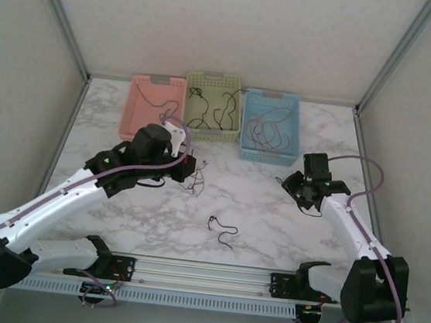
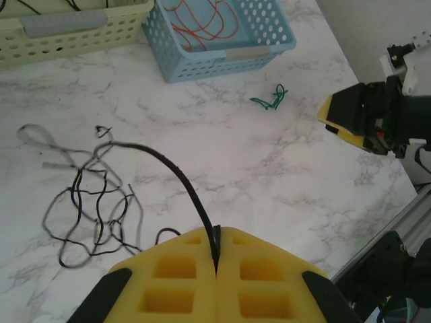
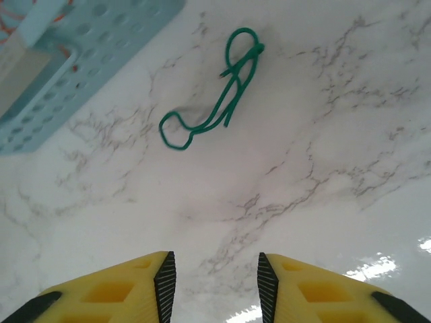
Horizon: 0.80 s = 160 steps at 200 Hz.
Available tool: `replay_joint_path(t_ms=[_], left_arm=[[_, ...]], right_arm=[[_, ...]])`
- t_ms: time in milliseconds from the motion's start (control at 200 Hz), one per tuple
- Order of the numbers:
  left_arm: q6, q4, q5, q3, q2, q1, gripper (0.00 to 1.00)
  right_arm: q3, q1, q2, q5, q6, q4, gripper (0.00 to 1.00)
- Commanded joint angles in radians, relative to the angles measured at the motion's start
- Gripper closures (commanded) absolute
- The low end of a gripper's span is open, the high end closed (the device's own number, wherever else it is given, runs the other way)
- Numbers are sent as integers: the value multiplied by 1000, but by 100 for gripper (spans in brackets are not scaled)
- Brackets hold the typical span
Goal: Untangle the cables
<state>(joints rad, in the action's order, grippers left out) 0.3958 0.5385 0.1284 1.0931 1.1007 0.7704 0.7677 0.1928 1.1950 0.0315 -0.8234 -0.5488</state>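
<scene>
Pulling now risks dragging whole black tangle (image 2: 94,202) along: left pincer (image 2: 217,259) clamped together on black cable (image 2: 182,182) running into that knot on counter (image 2: 269,175). Right pincer (image 3: 217,269), jaws apart and empty, hovers short of green cable (image 3: 215,94); closing here likely grabs nothing. Pink basket (image 1: 160,79): one dark cable. Green basket (image 1: 216,76): black cables. Blue basket (image 1: 272,95): red-orange cables.

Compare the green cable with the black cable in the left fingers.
The green cable lies free on the table; the black cable is pinched between the shut left fingers. The green cable is a small folded loop; the black cable arcs over to a sprawling tangle. Both are thin.
</scene>
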Motion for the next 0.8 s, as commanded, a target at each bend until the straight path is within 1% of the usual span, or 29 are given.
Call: replay_joint_path(t_ms=[0,85,265,445,601,796], left_arm=[[-2,100,-24,-21,-52,-5,100],[-14,131,-38,-22,-65,-5,100],[-41,179,-63,-38,-89,-5,100],[-63,206,-85,-56,-117,-5,100],[-69,206,-92,-74,-126,-5,100],[-71,202,-92,-79,-133,-5,100]], right_arm=[[-8,-37,65,91,-174,111,60],[14,-48,125,116,-229,133,61],[37,-65,211,140,-352,165,59],[43,-80,269,129,-429,215,59],[66,-85,345,155,-494,241,59],[101,-86,409,159,-523,250,60]])
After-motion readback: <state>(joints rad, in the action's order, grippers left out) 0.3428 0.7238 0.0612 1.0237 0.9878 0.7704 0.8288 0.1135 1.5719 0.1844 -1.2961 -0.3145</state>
